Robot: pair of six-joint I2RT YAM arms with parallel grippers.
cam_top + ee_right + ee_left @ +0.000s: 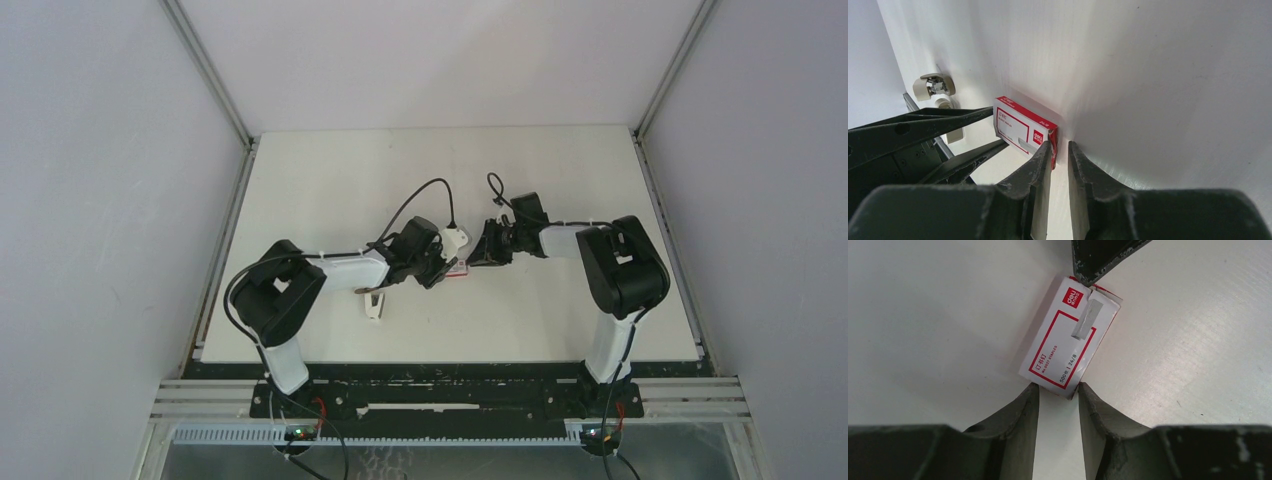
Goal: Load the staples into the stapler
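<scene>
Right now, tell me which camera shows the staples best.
Left wrist: it looks down on the staples, hidden inside the red-and-white box. Right wrist shows the box at a slant; from the top view they are too small to tell.

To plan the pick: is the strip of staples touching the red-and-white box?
Touching. The staples are hidden inside the red-and-white box.

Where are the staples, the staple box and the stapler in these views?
staples (1085, 320), left wrist view, hidden inside the box.
staple box (1055, 352), left wrist view, printed top face.
stapler (376, 305), top external view, its white body.
</scene>
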